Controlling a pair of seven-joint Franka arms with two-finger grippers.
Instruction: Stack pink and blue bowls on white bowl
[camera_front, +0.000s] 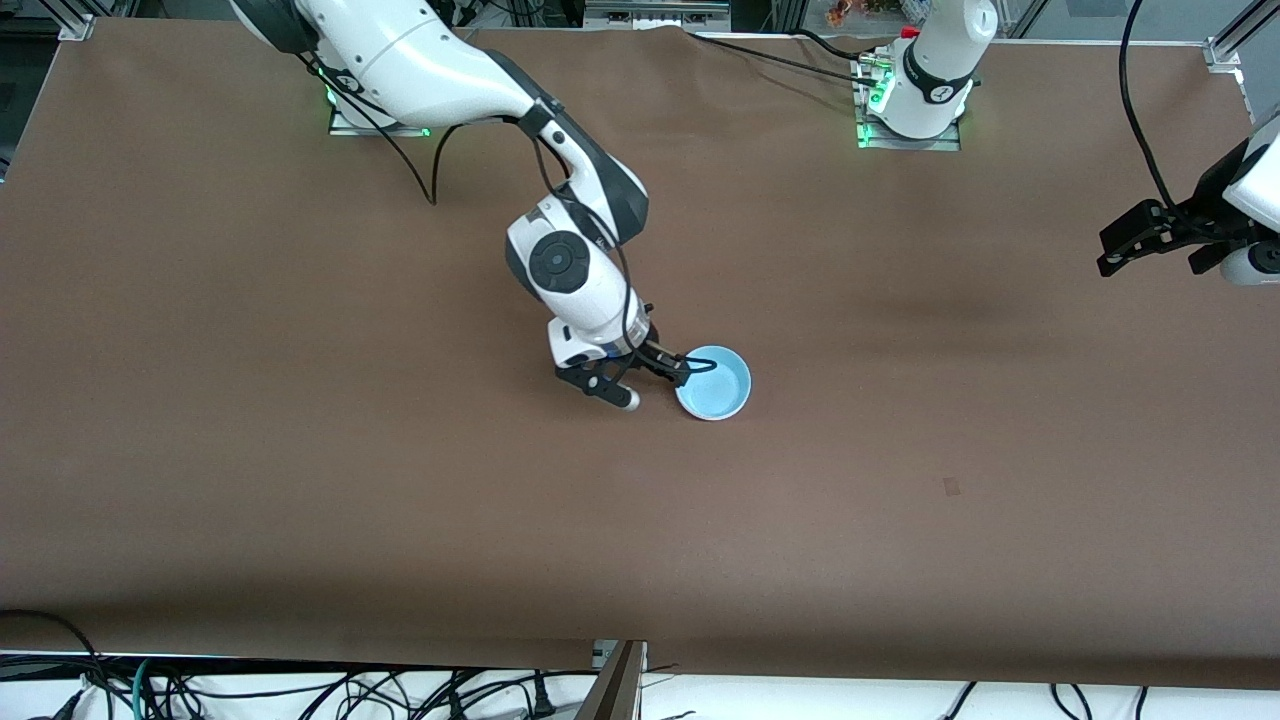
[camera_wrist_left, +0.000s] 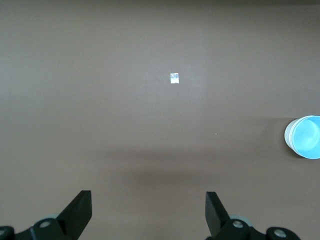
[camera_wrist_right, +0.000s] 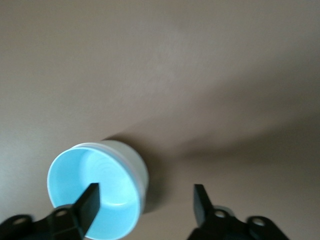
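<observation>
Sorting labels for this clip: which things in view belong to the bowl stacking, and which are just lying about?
Part of the job:
- blue bowl, on top of a white bowl
- right gripper, open at the blue bowl's rim
- left gripper, open, waiting

Lying about:
- small pale tag on the table

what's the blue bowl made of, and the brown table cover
The blue bowl looks like thin plastic: even sky-blue colour, smooth, softly glossy inside, with a paler wall showing below it. The table cover seems a matte brown sheet, perhaps paper or fabric: no glare, and faint ripples near the arms' bases.
</observation>
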